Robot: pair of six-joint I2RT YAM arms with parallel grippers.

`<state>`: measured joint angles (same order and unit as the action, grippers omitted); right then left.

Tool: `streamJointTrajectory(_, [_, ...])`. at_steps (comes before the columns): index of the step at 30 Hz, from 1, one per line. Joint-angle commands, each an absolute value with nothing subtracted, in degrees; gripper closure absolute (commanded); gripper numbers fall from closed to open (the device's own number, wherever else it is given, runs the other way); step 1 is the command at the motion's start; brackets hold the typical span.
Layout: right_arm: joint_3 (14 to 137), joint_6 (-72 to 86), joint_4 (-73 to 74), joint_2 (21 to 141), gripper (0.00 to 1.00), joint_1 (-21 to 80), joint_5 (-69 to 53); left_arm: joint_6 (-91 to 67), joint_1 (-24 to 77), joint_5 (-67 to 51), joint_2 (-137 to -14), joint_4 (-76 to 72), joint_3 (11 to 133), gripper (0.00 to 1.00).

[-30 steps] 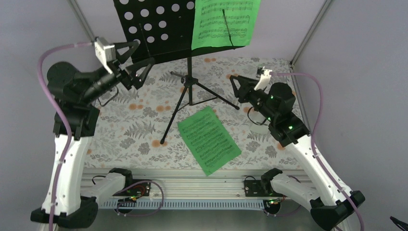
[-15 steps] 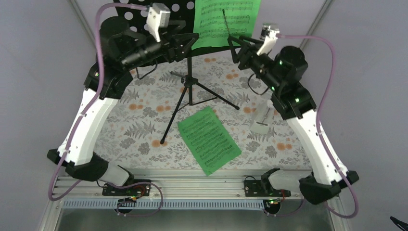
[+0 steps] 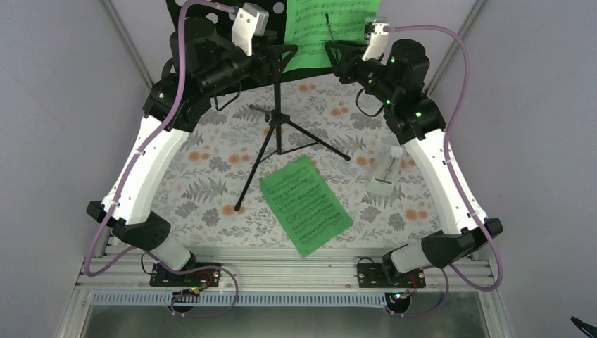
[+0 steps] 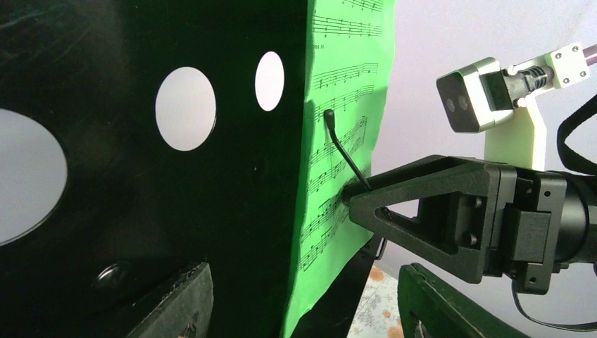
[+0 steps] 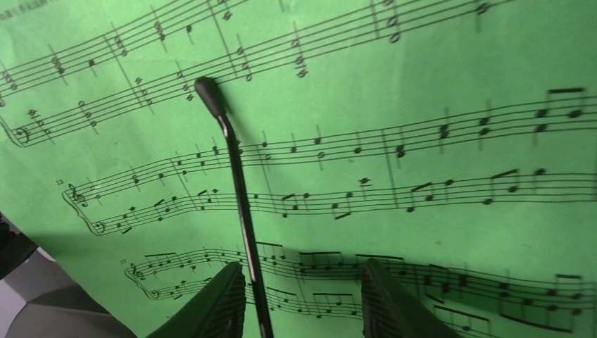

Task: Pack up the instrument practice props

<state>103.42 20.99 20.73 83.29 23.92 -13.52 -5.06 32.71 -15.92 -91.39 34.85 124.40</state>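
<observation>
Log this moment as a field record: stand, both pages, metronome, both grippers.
music stand: upright on its tripod
mounted page: green, on desk, under wire retainer
loose page: green, flat on table
metronome: white, right of loose page
left gripper: open, at edge of desk
right gripper: open, straddling the wire retainer

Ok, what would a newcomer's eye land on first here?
The bright green page on the stand at the far end, with the left gripper and right gripper, both open, up close to it. Then a second green page lying flat on the floral table nearer the bases, and the white metronome to its right.
</observation>
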Motion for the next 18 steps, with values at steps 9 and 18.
streamJointTrajectory(9, [105.21,20.26,17.96,83.95,0.76,23.38,-19.58,-5.34,32.61,-18.5,-94.08,31.95,125.17,0.47])
streamJointTrajectory(18, [105.17,20.87,16.28,84.28,0.84,23.38,-21.4,-5.81,32.61,-20.06,-95.71,29.93,125.85,0.56])
